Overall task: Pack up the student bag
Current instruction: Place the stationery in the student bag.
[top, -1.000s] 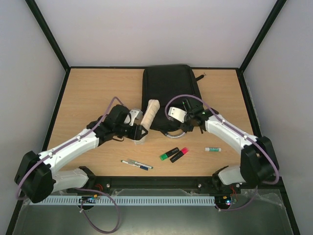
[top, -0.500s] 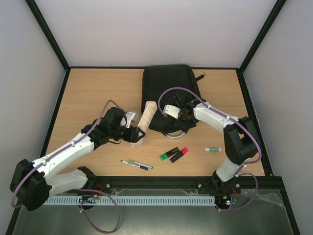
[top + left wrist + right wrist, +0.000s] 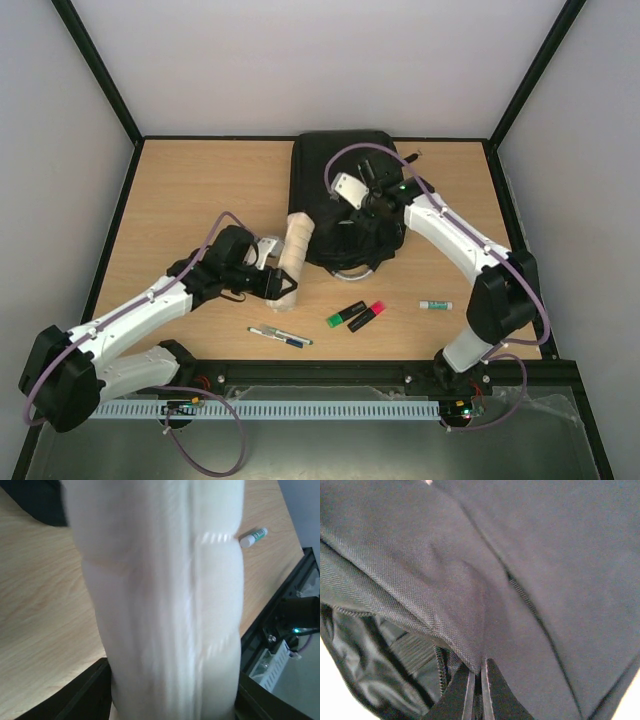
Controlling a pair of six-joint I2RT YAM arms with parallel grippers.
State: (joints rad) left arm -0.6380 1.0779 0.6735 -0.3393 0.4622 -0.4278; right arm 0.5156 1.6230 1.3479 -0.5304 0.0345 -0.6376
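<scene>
From above, one student bag [image 3: 345, 190] lies flat at the far middle of the wooden table [image 3: 190, 190], its far end close to the back edge and its grey loop handle toward the arms. The right gripper [image 3: 368, 215] is down on the bag's near half. The left gripper [image 3: 283, 288] grips the near end of one cream roll [image 3: 294, 245], which stands just beside the bag's left edge. Nearer the arms lie five small things: two pens against each other, one green highlighter [image 3: 345, 314], one pink highlighter [image 3: 368, 314] and one white stick with a green cap [image 3: 435, 305]. Bare wood spans the far left and the right margin.

In the left wrist view the cream roll [image 3: 165, 605] fills the frame, clamped between the dark fingers [image 3: 87, 697]. A corner of the bag [image 3: 35, 500] and the white stick [image 3: 252, 536] show beside it.

In the right wrist view the right gripper [image 3: 480, 687] is pinched closed on a fold of the bag's [image 3: 555, 555] fabric, beside its unzipped mouth [image 3: 370, 670].
</scene>
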